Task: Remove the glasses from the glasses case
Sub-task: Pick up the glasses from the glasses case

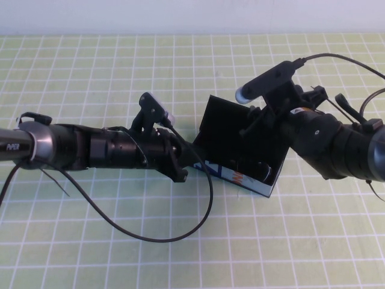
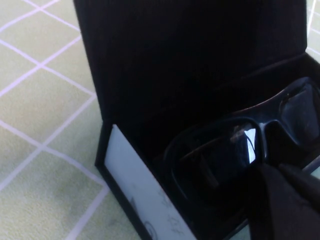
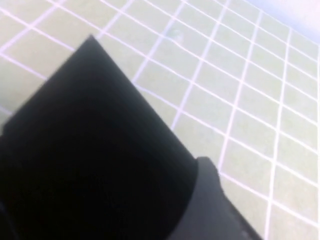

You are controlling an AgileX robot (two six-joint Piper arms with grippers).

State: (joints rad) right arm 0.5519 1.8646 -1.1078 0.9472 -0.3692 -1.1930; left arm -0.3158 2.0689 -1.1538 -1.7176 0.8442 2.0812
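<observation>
Open grid desk (image 1: 180, 259) lies nearest. Behind it, glasses (image 2: 235, 150) lie inside the open glasses case (image 1: 237, 144). Left end effector (image 1: 191, 161) touches its left edge, right end effector (image 1: 255, 129) sits over it; cannot tell either's grip.

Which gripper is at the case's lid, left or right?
The right gripper, up at the raised lid. The left gripper sits lower, at the case front corner.

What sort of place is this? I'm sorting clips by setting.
Probably a robot test bench, not a home: a table under a green grid mat, with a plain pale wall behind. The left gripper is at the open glasses case with the glasses inside; the right gripper is at its lid.
</observation>
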